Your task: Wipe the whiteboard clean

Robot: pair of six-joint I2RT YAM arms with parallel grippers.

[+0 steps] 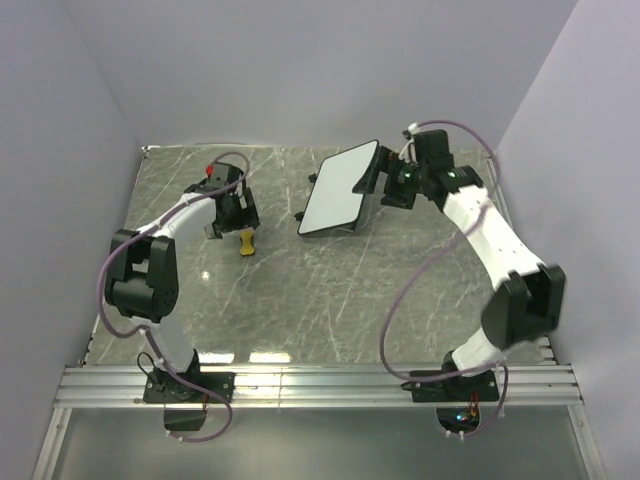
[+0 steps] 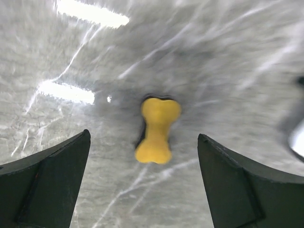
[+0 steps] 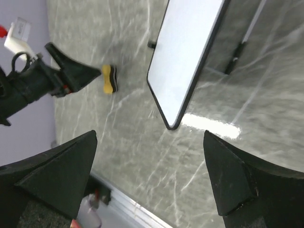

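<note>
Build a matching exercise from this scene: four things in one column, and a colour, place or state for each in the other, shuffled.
1. whiteboard
2. eraser
3. left gripper
4. right gripper

A. yellow, on the table
B. open, near the whiteboard
C. blank white face
D. open, above the eraser

Pairs: 1-C, 2-A, 3-D, 4-B
</note>
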